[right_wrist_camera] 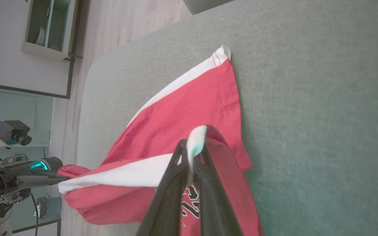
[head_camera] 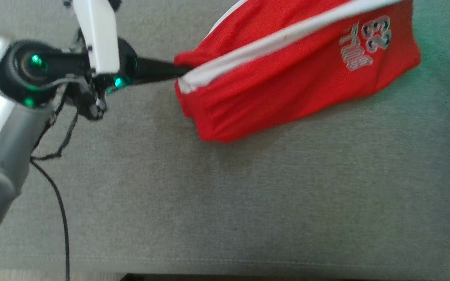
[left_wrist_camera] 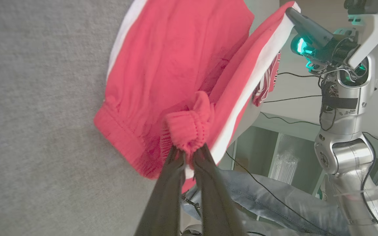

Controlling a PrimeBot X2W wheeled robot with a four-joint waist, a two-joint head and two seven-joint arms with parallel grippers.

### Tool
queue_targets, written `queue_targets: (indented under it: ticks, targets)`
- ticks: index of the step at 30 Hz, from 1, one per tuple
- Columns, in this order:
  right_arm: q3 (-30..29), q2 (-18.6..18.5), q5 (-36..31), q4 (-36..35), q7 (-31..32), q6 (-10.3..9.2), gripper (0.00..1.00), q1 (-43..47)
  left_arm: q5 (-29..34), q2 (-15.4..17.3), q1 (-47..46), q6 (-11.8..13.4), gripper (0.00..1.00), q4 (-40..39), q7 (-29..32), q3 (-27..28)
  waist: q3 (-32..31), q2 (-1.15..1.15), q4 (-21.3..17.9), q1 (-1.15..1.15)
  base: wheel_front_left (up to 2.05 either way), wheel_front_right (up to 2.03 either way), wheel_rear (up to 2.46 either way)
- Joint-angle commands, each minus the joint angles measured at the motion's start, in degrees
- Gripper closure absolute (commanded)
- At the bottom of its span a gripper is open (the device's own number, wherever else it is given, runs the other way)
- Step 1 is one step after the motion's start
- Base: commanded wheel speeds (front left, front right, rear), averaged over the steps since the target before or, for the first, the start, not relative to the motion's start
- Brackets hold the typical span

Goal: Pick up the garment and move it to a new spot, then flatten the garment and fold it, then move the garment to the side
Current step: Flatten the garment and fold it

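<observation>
Left gripper [left_wrist_camera: 189, 152] and right gripper [right_wrist_camera: 192, 154] each pinched the red shorts [head_camera: 287, 78] shut-tight, mid-carry — lowering them flat looked next.

Head view is blurred overall. Red cloth garment with white side stripes [head_camera: 287, 78] is cut off by the top edge there. Its pale printed lettering [head_camera: 365, 43] is too smeared to read.

Left gripper [left_wrist_camera: 189, 154]: fingertips are buried in the bunched ribbed waistband [left_wrist_camera: 189, 126].

Right gripper [right_wrist_camera: 194, 154]: print is partly hidden behind the fingers, and the garment runs off the bottom edge.

Blue denim cloth [left_wrist_camera: 274, 193] is cut off at the bottom edge and cannot be identified.
</observation>
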Motion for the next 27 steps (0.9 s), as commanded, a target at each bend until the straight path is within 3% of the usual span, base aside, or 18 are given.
queue_targets:
  ticks: [1, 12, 21, 22, 23, 24, 25, 26, 27]
  targets:
    - [-0.9, 0.0, -0.6, 0.3, 0.4, 0.39, 1.00, -2.1, -0.2, 2.1, -3.4, 0.0, 1.00, -0.9, -0.7, 3.3, 2.3, 0.00, 1.7, 0.00, 0.00, 0.00, 0.00]
    - [-0.9, 3.1, -3.2, 7.4, 0.5, 0.39, 1.00, -10.6, 0.5, -0.6, -7.0, -0.7, 1.00, 1.3, -1.9, 3.8, 7.0, 0.00, 4.0, 0.00, 0.00, 0.00, 0.00]
    - [-1.1, 4.8, -4.4, 8.7, -1.4, 0.39, 1.00, -12.4, 0.7, -0.4, -7.8, -2.4, 1.00, 3.6, -3.2, 5.3, 8.2, 0.00, 3.6, 0.00, 0.00, 0.00, 0.00]
    - [-1.1, 4.9, -4.5, 8.7, -1.6, 0.39, 0.96, -12.4, 0.9, -0.3, -7.8, -2.5, 1.00, 3.8, -3.4, 5.3, 8.3, 0.00, 3.6, 0.00, 0.00, 0.00, 0.00]
    - [-1.1, 5.0, -4.5, 8.7, -1.8, 0.39, 0.44, -12.4, 1.1, -0.4, -7.8, -2.6, 0.89, 4.1, -3.6, 5.3, 8.4, 0.00, 3.5, 0.00, 0.00, 0.00, 0.00]
    - [-1.3, 5.2, -4.5, 8.8, -2.4, 0.39, 0.00, -12.3, 1.3, -0.5, -7.8, -2.8, 0.59, 4.4, -3.8, 5.2, 8.4, 0.00, 3.5, 0.00, 0.00, 0.00, 0.00]
    - [-1.6, 5.4, -4.4, 8.8, -3.0, 0.39, 0.00, -12.1, 1.4, -0.6, -7.8, -2.9, 0.15, 4.6, -3.7, 5.0, 8.3, 0.00, 3.5, 0.00, 0.00, 0.00, 0.00]
    - [-1.7, 5.6, -4.3, 8.6, -3.6, 0.39, 0.00, -11.8, 1.8, -0.6, -7.9, -3.0, 0.00, 4.9, -3.6, 4.6, 8.1, 0.00, 3.5, 0.00, 0.00, 0.00, 0.00]
    - [-1.9, 5.8, -4.2, 8.2, -4.2, 0.39, 0.00, -11.4, 2.2, -0.5, -7.9, -3.1, 0.00, 5.2, -3.6, 4.3, 7.8, 0.00, 3.5, 0.00, 0.00, 0.00, 0.00]
